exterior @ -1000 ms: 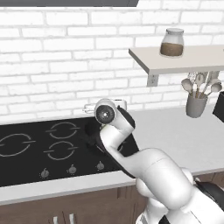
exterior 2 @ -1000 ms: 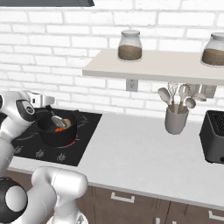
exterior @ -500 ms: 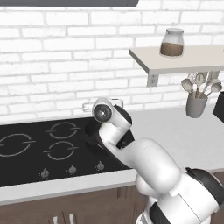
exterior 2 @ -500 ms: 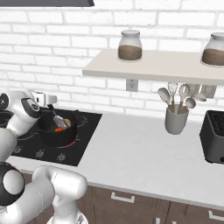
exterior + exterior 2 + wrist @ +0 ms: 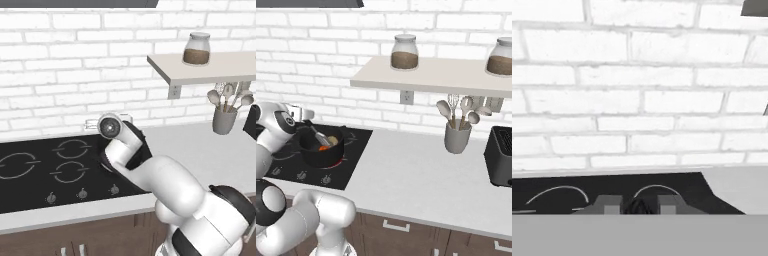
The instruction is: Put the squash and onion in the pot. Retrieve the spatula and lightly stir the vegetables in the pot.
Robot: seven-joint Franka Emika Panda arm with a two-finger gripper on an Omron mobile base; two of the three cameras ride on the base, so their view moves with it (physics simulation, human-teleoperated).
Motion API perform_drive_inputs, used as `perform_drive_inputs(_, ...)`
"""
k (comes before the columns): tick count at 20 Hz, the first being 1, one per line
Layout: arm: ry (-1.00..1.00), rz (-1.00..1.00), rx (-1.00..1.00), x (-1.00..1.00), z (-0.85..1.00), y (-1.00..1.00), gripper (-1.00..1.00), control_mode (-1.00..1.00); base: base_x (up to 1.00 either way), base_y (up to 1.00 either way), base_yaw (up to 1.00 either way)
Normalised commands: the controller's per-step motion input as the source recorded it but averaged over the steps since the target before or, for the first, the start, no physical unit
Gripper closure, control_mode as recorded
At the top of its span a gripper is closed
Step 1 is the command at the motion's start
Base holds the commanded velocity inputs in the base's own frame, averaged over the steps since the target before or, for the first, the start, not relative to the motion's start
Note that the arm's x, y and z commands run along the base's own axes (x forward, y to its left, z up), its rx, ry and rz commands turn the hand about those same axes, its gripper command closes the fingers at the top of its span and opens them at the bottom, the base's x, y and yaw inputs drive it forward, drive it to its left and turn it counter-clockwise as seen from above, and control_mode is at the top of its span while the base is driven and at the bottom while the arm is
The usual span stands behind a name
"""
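I see the pot [image 5: 320, 150] sitting on the black cooktop [image 5: 353, 150], over the burner nearest that surface's right edge. Inside it lie the squash [image 5: 322, 148], orange-red, and the onion [image 5: 332, 141], golden-tan, just beside each other. The spatula [image 5: 319, 135] stands tilted in the pot, its lower end down among the vegetables and its handle leaning up toward my gripper [image 5: 307, 116], which sits above the pot's back-left rim. From my hand camera the fingertips [image 5: 611, 205] stand close together with only a narrow gap; I cannot tell whether they grip the spatula or not. Further out, on the grey counter [image 5: 421, 175] by the wall, a grey cup [image 5: 457, 137] holds pale spoons under the shelf [image 5: 431, 75].
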Motion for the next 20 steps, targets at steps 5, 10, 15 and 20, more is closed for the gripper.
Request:
perform_drive_inputs(5,0.06,0.06,0.22,-0.16,-0.01,0.22,1.0,-1.0,0.0,0.0,0.0)
perform_drive_inputs(10,0.01,0.02,0.22,0.01,0.21,0.0,1.0,-1.0,0.0,0.0,0.0)
perform_drive_inputs(15,0.0,0.0,0.05,0.18,0.17,-0.18,1.0,-1.0,0.0,0.0,0.0)
perform_drive_inputs(20,0.0,0.0,0.0,0.01,0.0,-0.2,1.0,-1.0,0.0,0.0,0.0)
